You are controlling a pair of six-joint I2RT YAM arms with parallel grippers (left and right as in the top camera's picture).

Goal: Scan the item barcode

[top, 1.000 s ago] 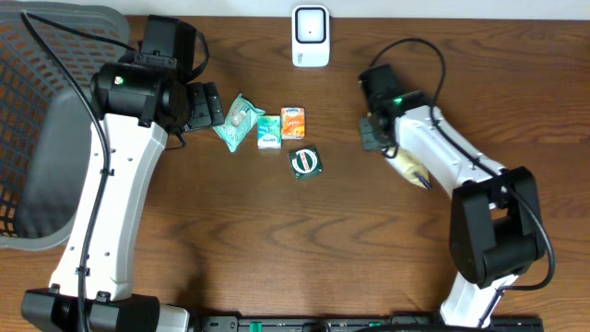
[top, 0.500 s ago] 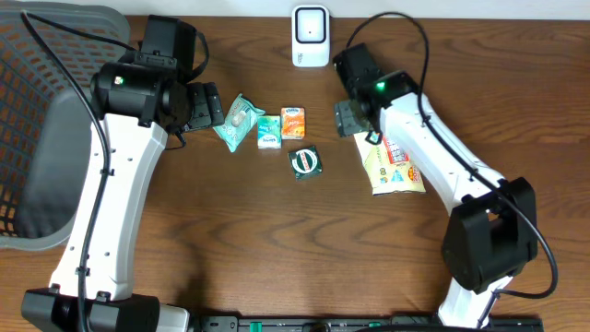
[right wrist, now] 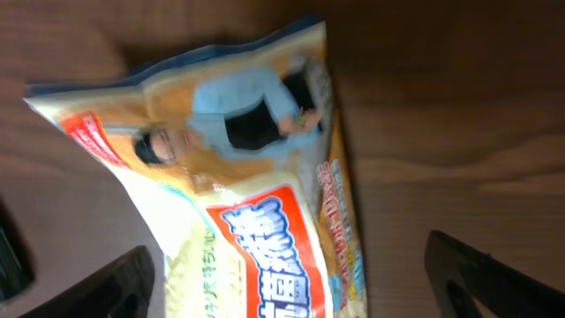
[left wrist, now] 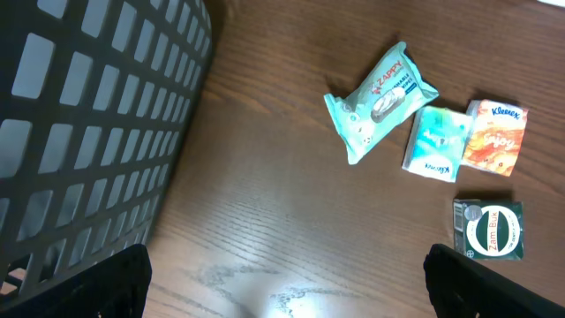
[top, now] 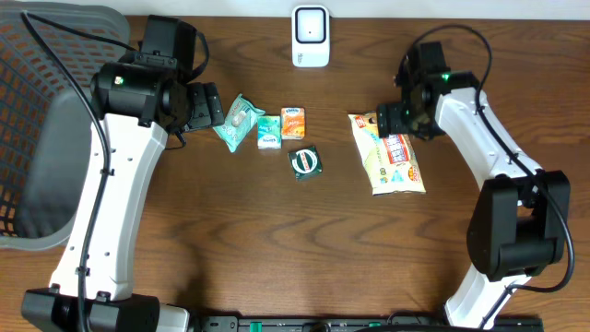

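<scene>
A yellow snack bag (top: pixel 392 157) with red and blue print lies flat on the wooden table, right of centre. My right gripper (top: pixel 398 117) hovers over the bag's far end, open and holding nothing. In the right wrist view the bag (right wrist: pixel 256 221) fills the space below the spread fingers of my right gripper (right wrist: pixel 296 283). The white barcode scanner (top: pixel 311 37) stands at the back edge. My left gripper (top: pixel 207 104) is open beside the small packs, and in its wrist view my left gripper (left wrist: pixel 287 283) has only bare wood under it.
A teal wipes pack (top: pixel 239 122), a green tissue pack (top: pixel 268 132), an orange tissue pack (top: pixel 293 122) and a dark green box (top: pixel 305 161) lie left of centre. A grey mesh basket (top: pixel 46 111) stands at the far left.
My right gripper opened and let go of the snack bag, which now lies flat on the table. The right arm swung left toward the scanner, then back right. The left arm stayed still.
</scene>
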